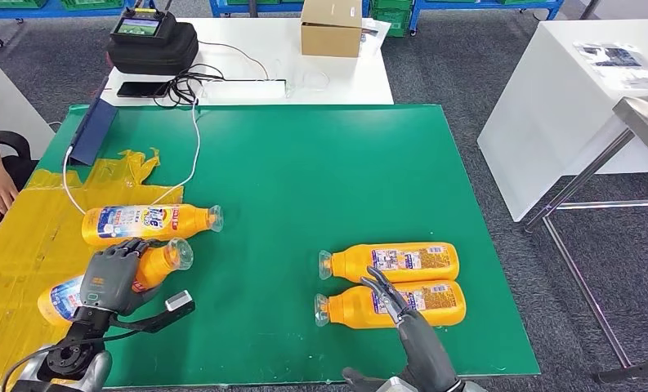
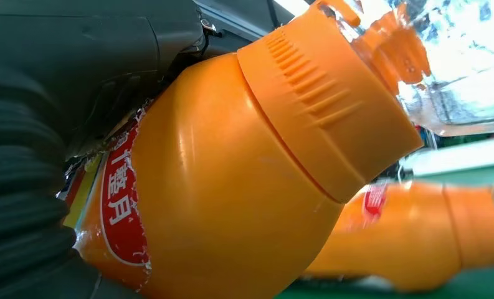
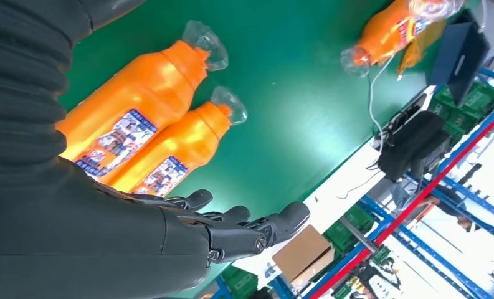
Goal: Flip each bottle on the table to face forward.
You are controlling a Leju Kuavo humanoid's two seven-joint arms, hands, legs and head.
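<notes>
Green mat [image 1: 304,180] covers my table, grey carpet [image 1: 459,65] around. My left hand [image 1: 112,276] grips an orange plastic bottle [image 1: 153,263] near me; my right hand [image 1: 390,296] hovers open.

The green table [image 1: 304,180] carried four orange bottles lying on their sides: two on a yellow sheet [image 1: 18,245] at the left, two side by side at the right.
</notes>
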